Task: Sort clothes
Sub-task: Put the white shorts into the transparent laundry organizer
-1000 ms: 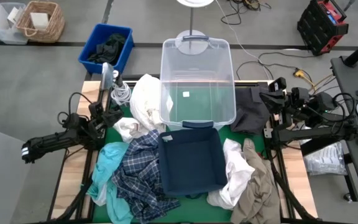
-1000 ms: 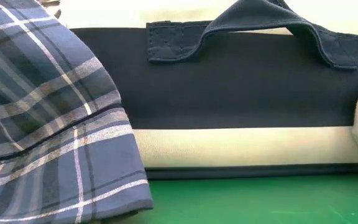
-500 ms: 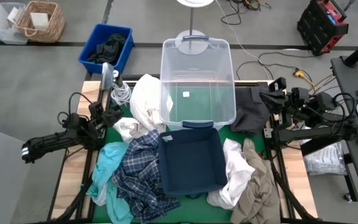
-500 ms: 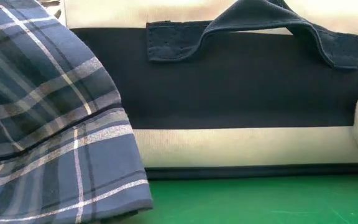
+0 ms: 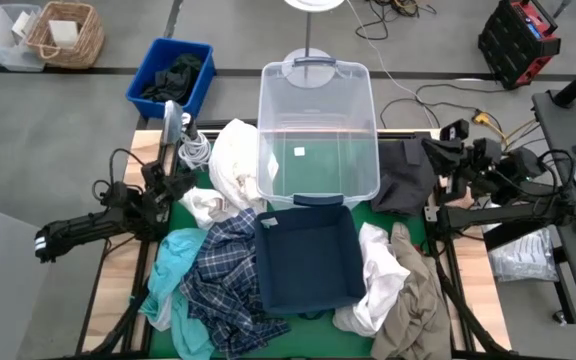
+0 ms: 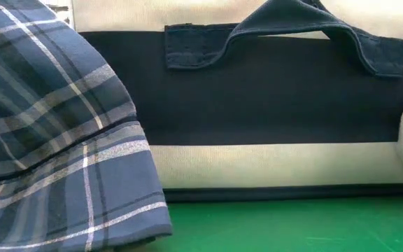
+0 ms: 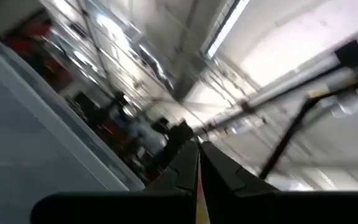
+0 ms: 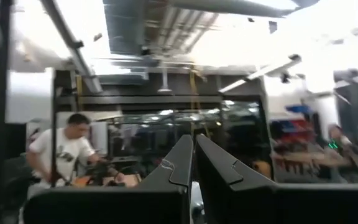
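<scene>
Green worktop point(image 5: 388, 222): clothes point(image 5: 218, 275) crowd both sides of the two bins in its middle; left pincer point(image 7: 198, 163) and right pincer point(image 8: 194, 155), both pressed narrow, sit at opposite edges.

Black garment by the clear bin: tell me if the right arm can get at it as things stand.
Probably yes. The black garment lies uncovered beside the right hand, with nothing between them.
</scene>
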Tool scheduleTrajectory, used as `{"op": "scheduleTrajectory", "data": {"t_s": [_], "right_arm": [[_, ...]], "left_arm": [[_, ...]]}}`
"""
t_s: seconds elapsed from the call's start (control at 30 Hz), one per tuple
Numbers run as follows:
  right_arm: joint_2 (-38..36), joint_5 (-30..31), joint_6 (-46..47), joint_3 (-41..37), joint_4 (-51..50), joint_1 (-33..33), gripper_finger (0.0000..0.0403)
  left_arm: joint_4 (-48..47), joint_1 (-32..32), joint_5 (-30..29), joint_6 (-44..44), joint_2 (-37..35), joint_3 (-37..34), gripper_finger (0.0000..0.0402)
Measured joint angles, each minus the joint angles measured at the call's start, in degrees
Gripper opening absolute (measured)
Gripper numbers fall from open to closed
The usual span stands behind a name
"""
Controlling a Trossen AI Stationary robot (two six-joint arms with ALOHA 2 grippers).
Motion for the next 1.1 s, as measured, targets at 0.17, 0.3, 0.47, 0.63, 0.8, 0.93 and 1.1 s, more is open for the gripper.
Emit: {"op": "scheduleTrajectory", "data": {"t_s": [0.17, 0.3, 0.47, 0.63, 0.8, 0.93, 1.1], "right_arm": [[2.81, 5.87, 6.86, 1.98, 0.35, 0.0, 0.0013], [7.57, 5.81, 10.07, 4.89, 1.58, 0.02, 0.0013], [14.77, 6.1, 9.99, 10.42, 1.77, 0.0, 0.0013], [20.09, 9.23, 11.02, 17.14, -1.81, 0.0, 0.0013], [23.57, 13.12, 11.81, 25.36, -12.43, 0.0, 0.0013], [25.68, 13.53, 10.64, 31.11, -18.7, 0.0, 0.0013], [26.97, 13.51, 10.96, 36.37, -23.14, 0.0, 0.0013]], "left_arm": [[2.66, 0.02, -12.89, 1.13, 0.0, -0.07, 0.0], [2.05, 0.02, -23.26, 2.76, 0.19, -0.07, 0.0], [1.34, 0.04, -21.69, 1.76, 0.61, -0.07, 0.0], [0.46, 0.04, -10.66, 2.74, 0.83, 1.75, 0.0], [-15.5, 0.02, -3.89, 13.4, 2.33, 13.87, 0.0], [-41.79, 0.02, -3.35, 20.82, 5.47, 27.85, 0.0], [-64.21, 0.0, 1.42, 27.09, 11.16, 42.17, 0.0]]}}
